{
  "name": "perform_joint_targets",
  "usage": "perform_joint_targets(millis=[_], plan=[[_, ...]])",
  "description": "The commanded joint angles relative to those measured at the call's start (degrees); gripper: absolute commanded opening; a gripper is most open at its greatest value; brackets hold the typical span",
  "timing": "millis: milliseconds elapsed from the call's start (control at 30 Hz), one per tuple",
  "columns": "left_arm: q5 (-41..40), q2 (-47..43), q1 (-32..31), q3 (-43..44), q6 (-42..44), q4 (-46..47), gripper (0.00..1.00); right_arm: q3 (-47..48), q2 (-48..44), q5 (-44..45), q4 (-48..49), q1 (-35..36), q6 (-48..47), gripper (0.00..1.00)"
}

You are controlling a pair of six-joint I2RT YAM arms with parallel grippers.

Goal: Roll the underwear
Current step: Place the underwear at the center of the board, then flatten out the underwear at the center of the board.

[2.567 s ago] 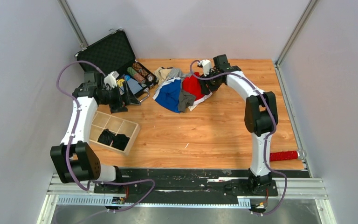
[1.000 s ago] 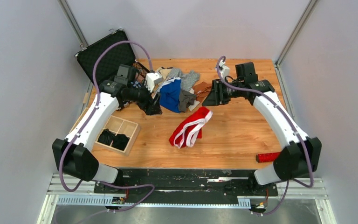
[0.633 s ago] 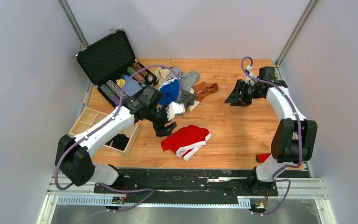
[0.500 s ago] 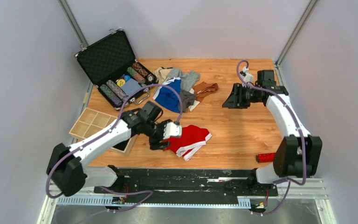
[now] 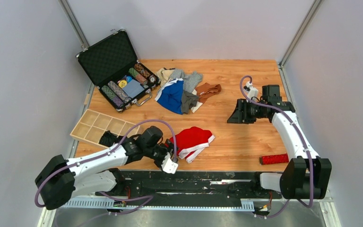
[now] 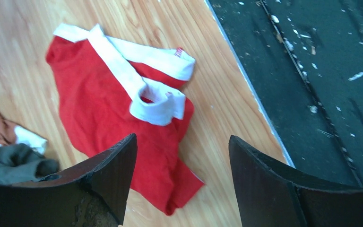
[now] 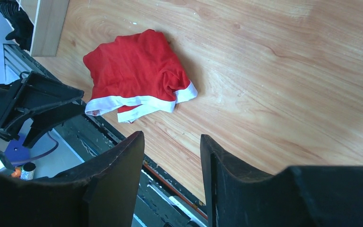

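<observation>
The light wooden surface [image 5: 246, 137] carries the pile of coloured cloth underwear [image 5: 179, 92] at the far side. The red cloth underwear with white trim [image 5: 192, 140] lies alone near the front edge, probably to leave room for rolling. The left claw [image 6: 182, 142] hovers just beside it, jaws apart and empty. The right claw [image 7: 171, 137], also apart and empty, hangs well away.

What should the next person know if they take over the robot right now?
Left hand: open, empty, close to the red underwear.
Right hand: open, empty, over bare table, to the right.
Red underwear: alone near the table's front edge, crumpled, not rolled.
Other underwear: pile at the far middle, beside the chip case.
Dark cloth sits in the wooden tray.
Left to do: flatten and roll the red pair, then the pile.
</observation>
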Motion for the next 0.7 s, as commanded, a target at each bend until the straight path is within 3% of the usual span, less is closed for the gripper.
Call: perform_joint_targets(millis=[0, 200, 433, 567, 667], plan=[[-1.58, 2.09, -2.62, -1.02, 2.25, 14.86, 0.77, 0.55, -2.21, 0.85, 1.19, -0.36, -1.95, 0.49], [-4.66, 6.24, -6.35, -3.17, 0.87, 24.54, 0.71, -1.03, -3.08, 1.26, 0.84, -0.68, -2.05, 0.49], [-6.27, 8.98, -7.67, -2.16, -0.47, 24.85, 0.55, -1.33, -2.91, 1.62, 0.5, -0.87, -2.28, 0.49], [-8.27, 8.61, -7.59, -1.06, 0.23, 22.12, 0.37, -1.46, -2.08, 0.9, 0.89, -0.88, -2.63, 0.49], [-11.69, 7.39, -7.56, -0.31, 0.62, 18.68, 0.16, -1.52, -1.51, -0.09, 1.01, -0.87, -2.66, 0.49]])
